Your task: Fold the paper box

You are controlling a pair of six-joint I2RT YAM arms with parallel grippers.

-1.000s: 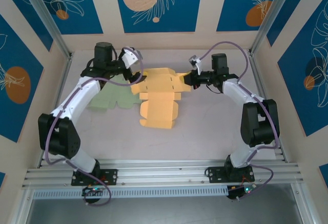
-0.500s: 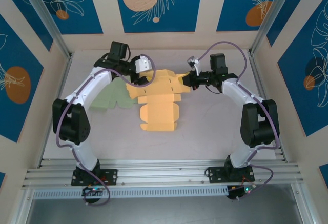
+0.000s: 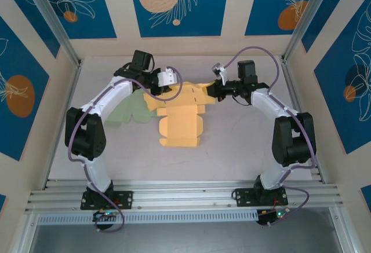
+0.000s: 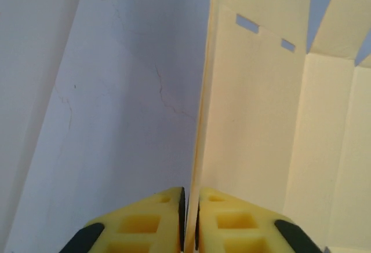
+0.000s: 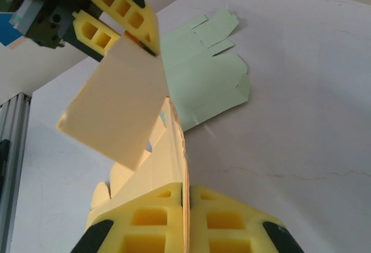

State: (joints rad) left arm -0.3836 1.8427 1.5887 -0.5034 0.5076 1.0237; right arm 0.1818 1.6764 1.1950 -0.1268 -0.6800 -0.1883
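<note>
The paper box (image 3: 179, 120) is a flat orange-yellow cutout lying mid-table, its back flaps lifted. My left gripper (image 3: 159, 90) is at the box's back left corner, shut on the thin edge of a raised flap. In the left wrist view that gripper (image 4: 191, 200) pinches the paper box (image 4: 261, 120) edge-on between its yellow fingers (image 4: 145, 224). My right gripper (image 3: 208, 90) holds the back right flap. In the right wrist view it (image 5: 186, 194) is shut on the box's edge (image 5: 174, 154), and the left gripper (image 5: 145, 39) grips the raised panel (image 5: 116, 114) opposite.
A pale green flat cutout (image 3: 124, 109) lies on the table left of the box, seen also as the green cutout (image 5: 203, 79) in the right wrist view. Patterned walls and metal posts (image 3: 58, 27) enclose the table. The aluminium rail (image 3: 185, 195) runs along the near edge.
My left arm swung right to the box's back left flap and its jaws closed from wide open onto the paper. The right arm held still, shut on its flap.
</note>
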